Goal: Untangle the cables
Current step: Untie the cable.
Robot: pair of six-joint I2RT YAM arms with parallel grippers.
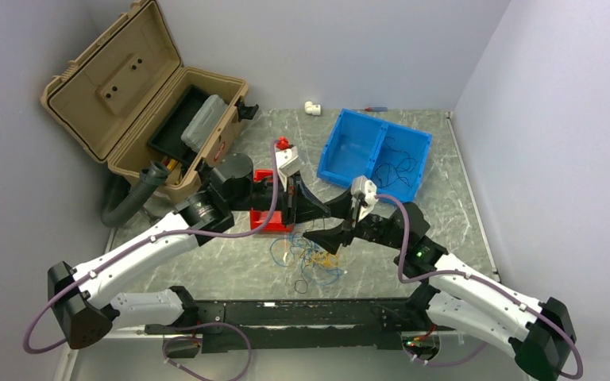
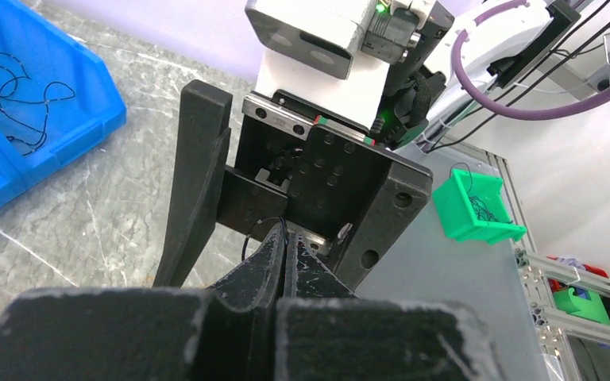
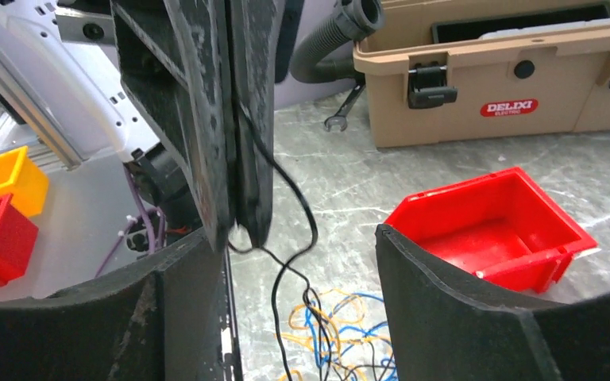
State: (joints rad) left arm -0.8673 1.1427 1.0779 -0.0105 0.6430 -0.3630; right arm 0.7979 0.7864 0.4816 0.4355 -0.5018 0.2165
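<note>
The cables (image 1: 314, 258) are a loose tangle of yellow-orange, blue and black strands on the table near the front middle. They also show in the right wrist view (image 3: 349, 337). My left gripper (image 1: 330, 209) is shut on one black cable (image 3: 298, 206), which hangs from its tips (image 2: 284, 238) down into the tangle. My right gripper (image 1: 322, 226) is open and empty. Its fingers (image 3: 183, 309) stand either side of the left gripper's shut tips and the hanging black cable, above the tangle.
A red bin (image 1: 274, 210) sits just left of the gripper fingers. A blue two-part bin (image 1: 373, 155) with black wires in it stands at the back right. An open tan toolbox (image 1: 151, 103) is at the back left. A green bin (image 2: 476, 202) shows off the table.
</note>
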